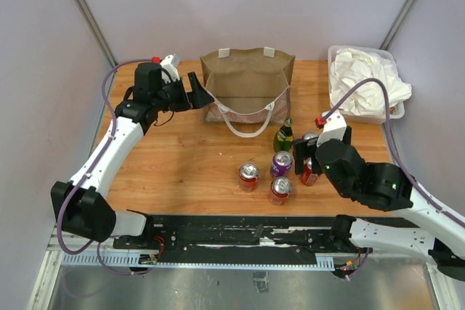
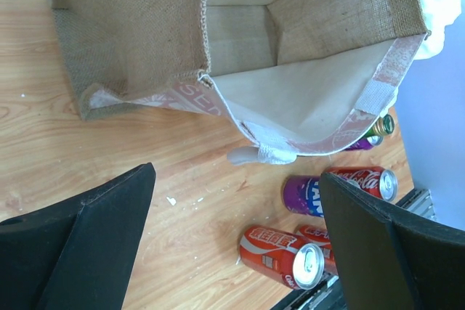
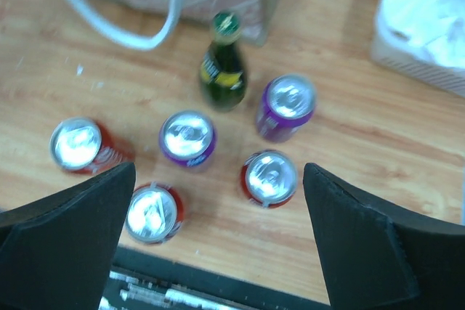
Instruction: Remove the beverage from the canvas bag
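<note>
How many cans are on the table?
5, by the right wrist view: red cans at left, near-left and near-centre; purple cans at centre and right, beside the green bottle. None seems hidden.

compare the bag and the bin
The bag is tan fabric with white handles; the bin is clear plastic. The bag shows nothing inside; the bin is heaped with white cloth. Both stand open-topped at the far side of the table.
</note>
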